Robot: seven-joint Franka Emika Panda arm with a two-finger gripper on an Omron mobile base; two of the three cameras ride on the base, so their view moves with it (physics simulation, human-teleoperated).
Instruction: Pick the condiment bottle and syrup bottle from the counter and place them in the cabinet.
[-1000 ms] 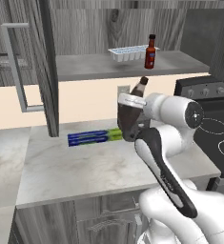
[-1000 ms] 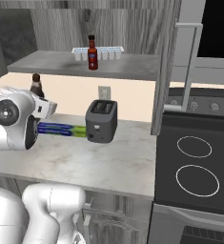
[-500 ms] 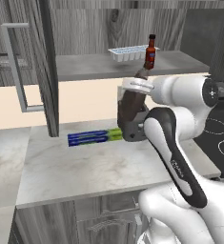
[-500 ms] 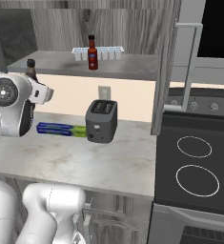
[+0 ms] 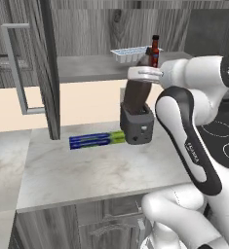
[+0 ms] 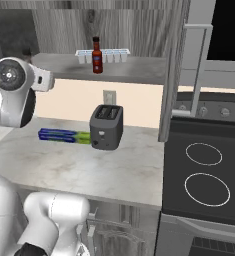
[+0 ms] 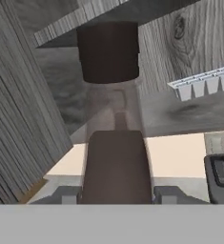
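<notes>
Fingers (image 7: pixel 68 194) clasp the syrup bottle (image 5: pixel 135 92) (condiment bottle (image 5: pixel 155 50) already shelved); next, lift it onto the cabinet (image 5: pixel 86 65) shelf.

Glossy white rounded arm, dark joints

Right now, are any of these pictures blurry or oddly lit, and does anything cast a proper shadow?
Hand view: the syrup bottle sits so close that it looks soft and oversized, its neck washed out and half see-through. Left base view: flat, even light with no glare, and just a faint shadow under the toaster. Right base view: crisp, with the stove rings sharply drawn.
</notes>
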